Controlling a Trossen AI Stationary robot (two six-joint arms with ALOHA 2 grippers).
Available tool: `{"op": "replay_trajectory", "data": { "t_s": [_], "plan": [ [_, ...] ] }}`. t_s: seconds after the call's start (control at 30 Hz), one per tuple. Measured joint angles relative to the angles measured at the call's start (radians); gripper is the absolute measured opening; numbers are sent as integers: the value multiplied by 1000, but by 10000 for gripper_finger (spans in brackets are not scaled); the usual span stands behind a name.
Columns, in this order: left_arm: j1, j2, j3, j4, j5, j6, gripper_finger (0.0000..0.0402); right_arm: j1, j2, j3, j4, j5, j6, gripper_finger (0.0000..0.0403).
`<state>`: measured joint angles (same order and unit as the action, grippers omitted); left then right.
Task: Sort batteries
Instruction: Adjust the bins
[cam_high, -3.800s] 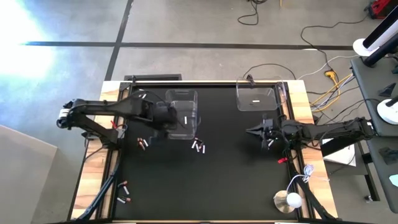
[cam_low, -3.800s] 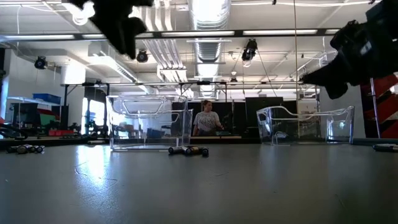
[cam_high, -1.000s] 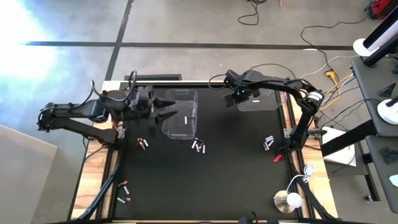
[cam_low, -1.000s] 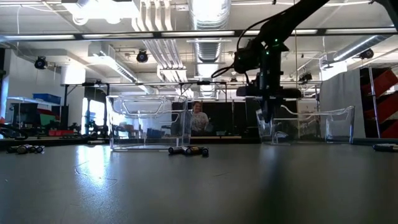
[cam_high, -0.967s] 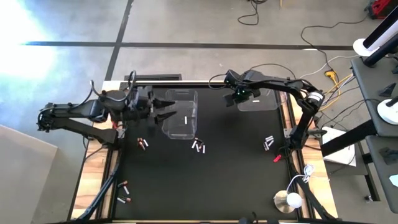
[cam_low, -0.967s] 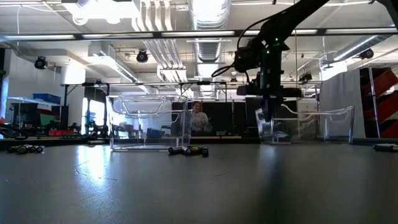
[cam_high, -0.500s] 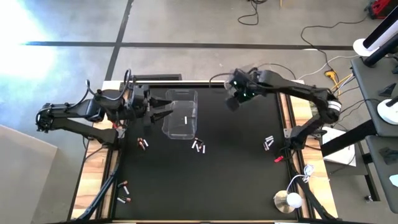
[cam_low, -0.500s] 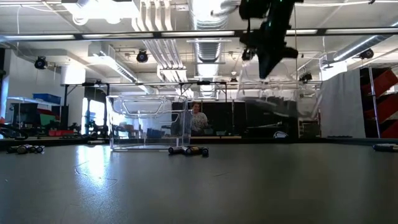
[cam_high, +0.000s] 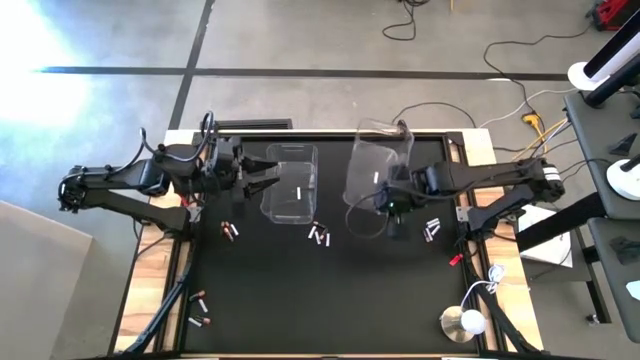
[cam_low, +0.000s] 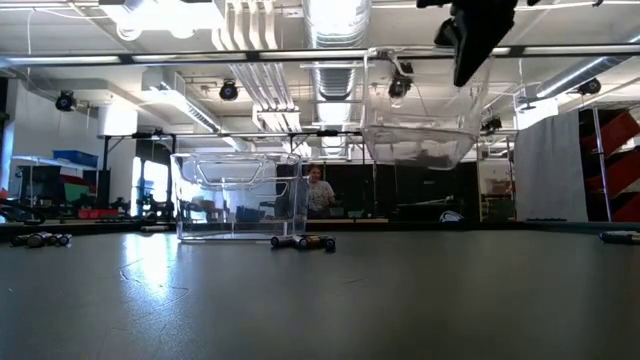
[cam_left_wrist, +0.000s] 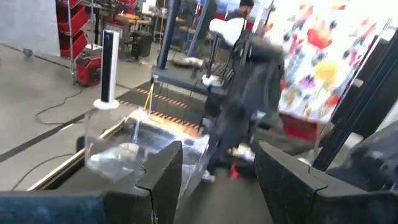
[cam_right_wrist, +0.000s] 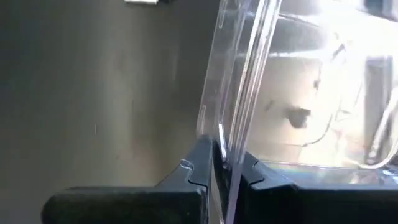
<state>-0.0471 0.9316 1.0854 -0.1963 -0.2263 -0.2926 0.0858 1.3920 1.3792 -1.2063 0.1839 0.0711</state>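
Note:
My right gripper (cam_high: 386, 203) is shut on a clear plastic bin (cam_high: 374, 170) and holds it in the air over the middle right of the table, as the low view shows (cam_low: 415, 130). My left gripper (cam_high: 266, 177) is open and hovers just left of a second clear bin (cam_high: 291, 187). That bin stands on its base and looks empty. Batteries lie loose on the mat: a mixed group (cam_high: 319, 235), dark ones (cam_high: 230, 230), silvery ones (cam_high: 432, 230) and some near the left front corner (cam_high: 198, 310). My right gripper pinches the lifted bin's side wall at its rim (cam_right_wrist: 231, 146), one finger (cam_right_wrist: 202, 168) on each face of the wall. It comes from above, fingers pointing down (cam_low: 470, 60). The bin hangs below the fingers, clear of the table and roughly upright.
A small red clip-like piece (cam_high: 453, 258) lies near the right edge. A white round object with a cord (cam_high: 463, 322) sits at the right front corner. Cables run along the table's wooden side rails. A person (cam_low: 318, 192) shows in the room beyond the table.
My right gripper took the bin by its wall at the table's far right corner, lifted it clear, and carried it up and toward the near edge and the middle. The bin left the mat and now hangs in the air. My left arm stayed almost still.

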Motion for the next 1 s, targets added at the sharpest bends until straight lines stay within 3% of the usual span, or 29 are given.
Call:
{"op": "replay_trajectory", "data": {
  "t_s": [0.2,0.47,1.0],
  "plan": [
    [-3,-37,103,65,86,79,181,46,69,-46,11,-8,-7,12],
    [-2,-30,216,58,87,196,181,47,153,-51,40,-1,-44,12],
    [-2,-24,203,27,87,127,181,43,267,-63,152,0,-80,12]
  ]
}}
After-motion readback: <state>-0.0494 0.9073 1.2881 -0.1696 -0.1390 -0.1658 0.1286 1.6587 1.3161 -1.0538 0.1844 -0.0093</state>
